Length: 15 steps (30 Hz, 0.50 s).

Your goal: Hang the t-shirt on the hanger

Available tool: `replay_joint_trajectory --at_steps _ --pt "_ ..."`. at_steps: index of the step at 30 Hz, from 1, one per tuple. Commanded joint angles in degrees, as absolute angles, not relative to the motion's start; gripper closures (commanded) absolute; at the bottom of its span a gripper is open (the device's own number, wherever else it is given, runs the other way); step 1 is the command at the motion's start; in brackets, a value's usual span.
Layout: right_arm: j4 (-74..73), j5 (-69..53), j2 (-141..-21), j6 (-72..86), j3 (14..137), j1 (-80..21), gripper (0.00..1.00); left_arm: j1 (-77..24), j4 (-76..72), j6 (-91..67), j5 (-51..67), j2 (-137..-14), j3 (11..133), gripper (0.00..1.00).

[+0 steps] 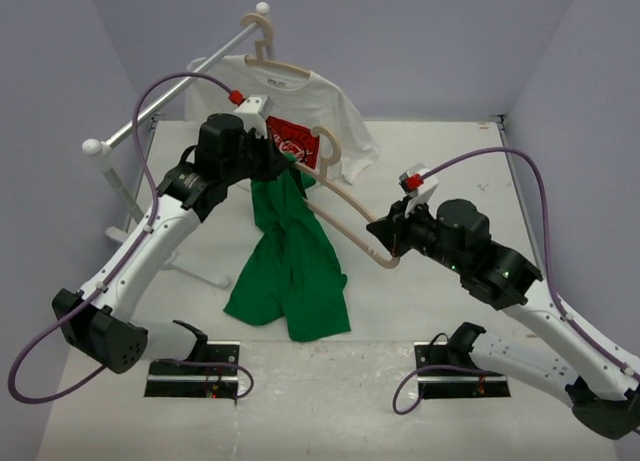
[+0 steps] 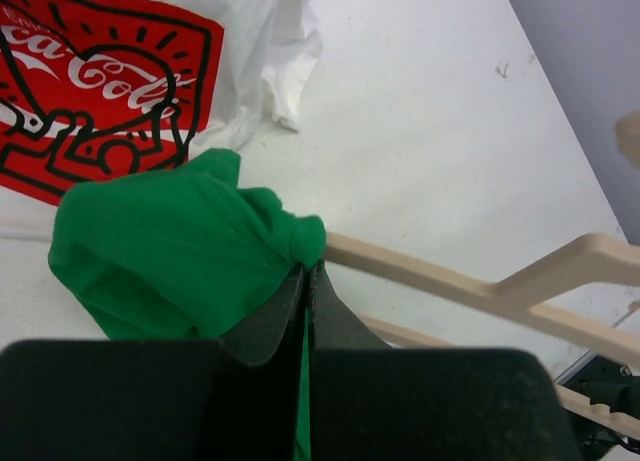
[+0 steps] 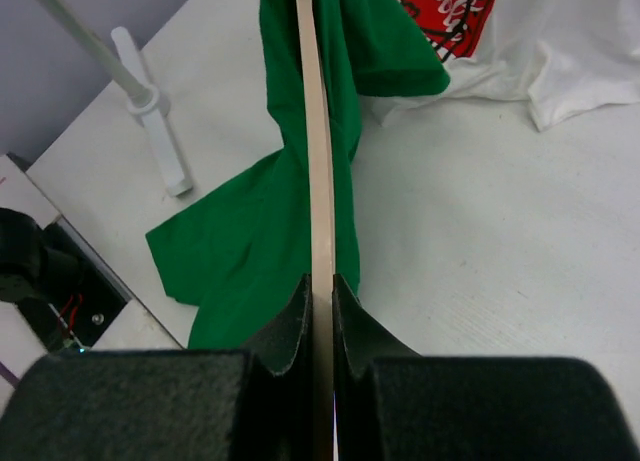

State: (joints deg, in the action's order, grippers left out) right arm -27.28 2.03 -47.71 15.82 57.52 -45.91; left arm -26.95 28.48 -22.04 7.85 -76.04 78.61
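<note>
Green cloth, the t-shirt [image 1: 290,271], hung bunched from the left tool [image 2: 308,271], whose jaws were pinched tight on a fold at its upper edge. Its lower part lay spread on the white table [image 1: 450,171] between the two arms. The right tool [image 3: 320,284] was clamped narrow on one end of the beige hanger [image 3: 313,131], which ran above the table toward the gathered cloth and met it just beside the left tool — whether its far tip sat inside the shirt could not be told. Behind them a white t-shirt [image 1: 300,96] with a red print hung on a second hanger [image 1: 262,41] from a rail [image 1: 165,101].
</note>
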Motion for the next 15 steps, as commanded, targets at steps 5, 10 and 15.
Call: replay_joint_trajectory --at_steps 5,10,15 --pt "0.5 -9.5 -45.1 19.0 47.9 -46.2 1.00 -35.9 30.3 -20.9 11.5 -74.6 92.5 1.00" --pt "12.7 7.4 -40.7 23.1 39.8 -46.2 1.00 -36.2 32.4 -18.9 15.6 -69.9 92.6 1.00" --pt "18.5 2.6 -40.6 22.2 37.9 -46.2 1.00 -36.2 31.4 -18.7 18.3 -67.0 88.9 1.00"
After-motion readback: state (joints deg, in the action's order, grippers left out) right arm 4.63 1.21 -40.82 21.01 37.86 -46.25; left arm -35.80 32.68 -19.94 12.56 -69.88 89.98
